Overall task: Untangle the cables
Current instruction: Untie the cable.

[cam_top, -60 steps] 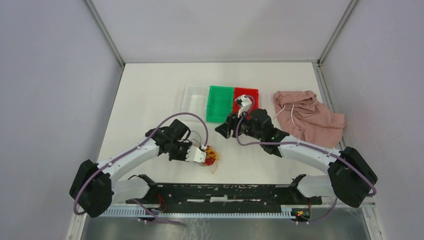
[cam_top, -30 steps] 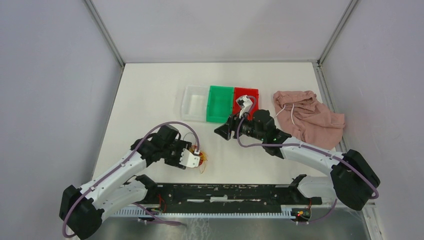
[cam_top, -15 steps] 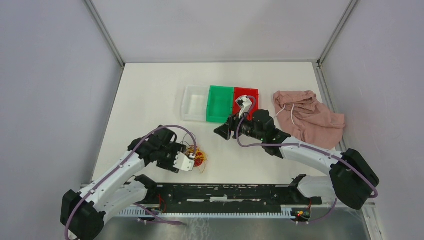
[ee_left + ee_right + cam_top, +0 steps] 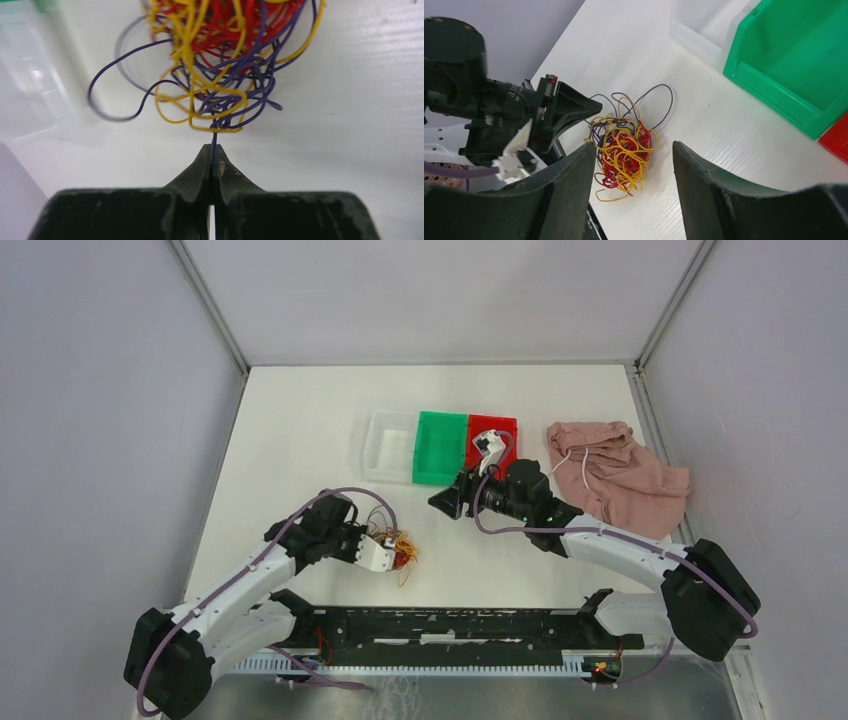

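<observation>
A: How do the jaws stand?

B: The jaws of the left gripper [image 4: 212, 152] are pressed together, and one purple wire [image 4: 214, 140] is pinched between the tips. The jaws of the right gripper [image 4: 634, 150] are wide apart and hold nothing.

A: And where are the cables?

B: The cables [image 4: 402, 554] lie as one ball of yellow, red and purple wires on the table [image 4: 300, 430], near its front edge, a little left of the middle. The pinched wire comes out of the side of the ball that faces the left gripper. Some purple loops lie loose on the table beside the ball.

A: How are the arms posed?

B: The left arm reaches forward and to the right from its base, bent at the elbow, with the gripper low and just left of the ball. The right arm stretches to the left across the table. Its gripper is above the table, points towards the ball, and is well apart from it.

A: What is around?

B: Further back, three bins touch in a row: a clear bin [image 4: 388, 445], a green bin [image 4: 440, 447] and a red bin [image 4: 503, 426]. A pink cloth [image 4: 620, 475] lies to the right, near the red bin.
</observation>
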Motion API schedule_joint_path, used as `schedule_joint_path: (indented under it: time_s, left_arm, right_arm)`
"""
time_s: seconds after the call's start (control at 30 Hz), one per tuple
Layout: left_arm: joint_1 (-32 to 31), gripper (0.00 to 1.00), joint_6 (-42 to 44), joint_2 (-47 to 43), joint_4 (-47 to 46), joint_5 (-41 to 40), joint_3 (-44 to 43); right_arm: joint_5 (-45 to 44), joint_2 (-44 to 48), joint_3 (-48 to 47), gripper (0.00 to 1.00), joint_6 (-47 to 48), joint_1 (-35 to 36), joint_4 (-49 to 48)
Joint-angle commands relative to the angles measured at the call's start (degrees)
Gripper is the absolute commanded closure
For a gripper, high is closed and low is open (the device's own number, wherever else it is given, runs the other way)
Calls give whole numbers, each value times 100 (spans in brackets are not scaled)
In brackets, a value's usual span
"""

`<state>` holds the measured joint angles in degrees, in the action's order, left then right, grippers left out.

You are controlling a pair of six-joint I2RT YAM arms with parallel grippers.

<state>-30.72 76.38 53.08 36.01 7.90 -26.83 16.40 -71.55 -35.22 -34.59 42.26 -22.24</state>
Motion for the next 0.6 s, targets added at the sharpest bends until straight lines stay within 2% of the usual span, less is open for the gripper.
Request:
schedule_joint_path:
  time_s: [0.0, 0.13, 0.27, 0.57]
  left_arm:
    - [22, 96, -684, -407, 240, 888, -1045]
    - [1, 97, -1792, -380, 1032, 1783, -2025]
    - [-9, 97, -2899, -10, 1335, 2054, -2688]
    - [-8, 97, -4682, 511, 1232, 2560, -3416]
  right_arm:
    - [106, 50, 26, 34, -144, 7, -518]
    - [274, -72, 59, 29, -231, 71, -873]
    - [280, 14, -16, 26, -57, 304, -945]
    - [73, 406, -209, 26, 358, 767, -771]
